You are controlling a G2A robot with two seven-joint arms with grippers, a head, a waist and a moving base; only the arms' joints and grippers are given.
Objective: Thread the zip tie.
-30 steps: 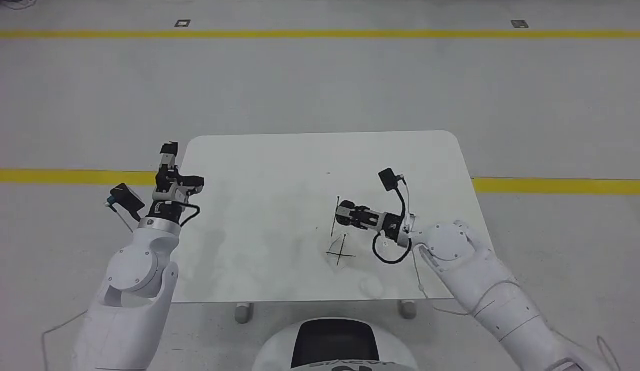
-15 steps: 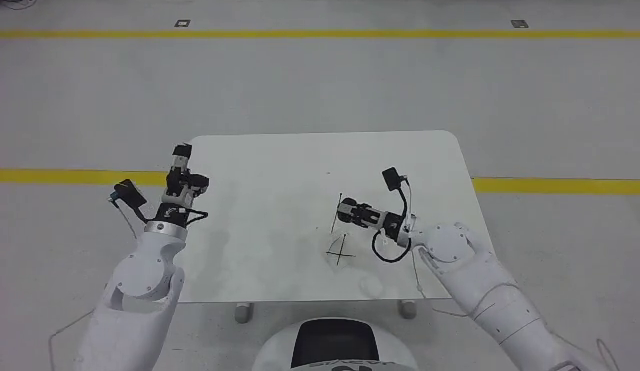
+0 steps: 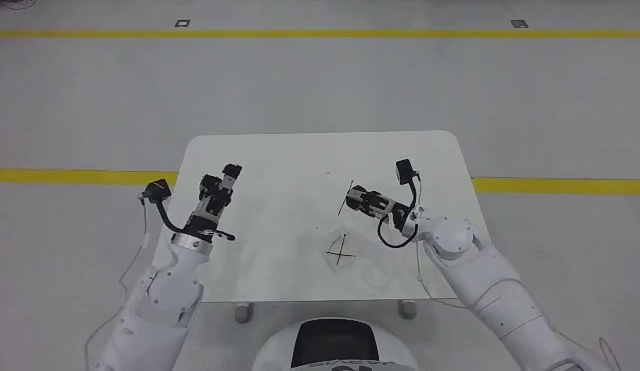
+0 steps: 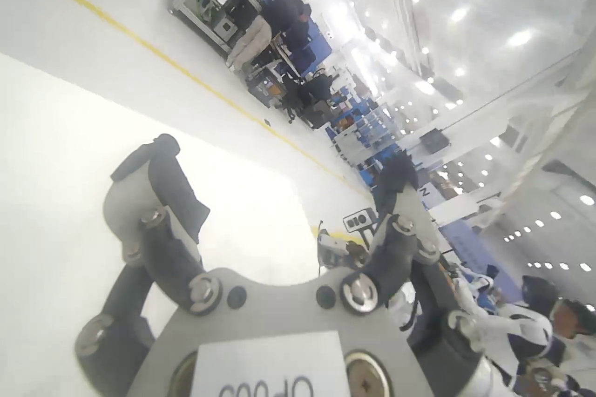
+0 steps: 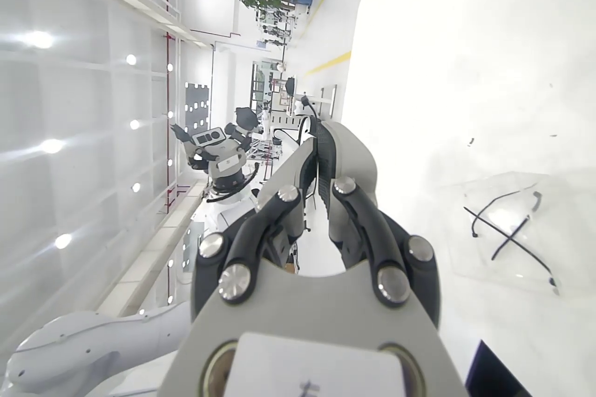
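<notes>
My right gripper (image 3: 351, 199) hovers above the right-middle of the white table (image 3: 280, 161), shut on a thin black zip tie (image 3: 344, 208) that hangs out past its fingertips. In the right wrist view the fingers (image 5: 326, 152) are pressed together and the tie's end (image 5: 310, 108) curves out beyond them. My left gripper (image 3: 230, 174) is over the table's left part, open with nothing between its fingers (image 4: 158, 171). The two grippers are well apart.
A clear plastic tray (image 3: 330, 236) lies near the table's front edge, just in front of the right gripper, with two crossed black zip ties (image 5: 507, 231) in it. A few small dark specks (image 5: 470, 142) dot the tabletop.
The left arm has swung inward from the table's left edge to over its surface. The right gripper has shifted slightly away from me and right, still holding the zip tie.
</notes>
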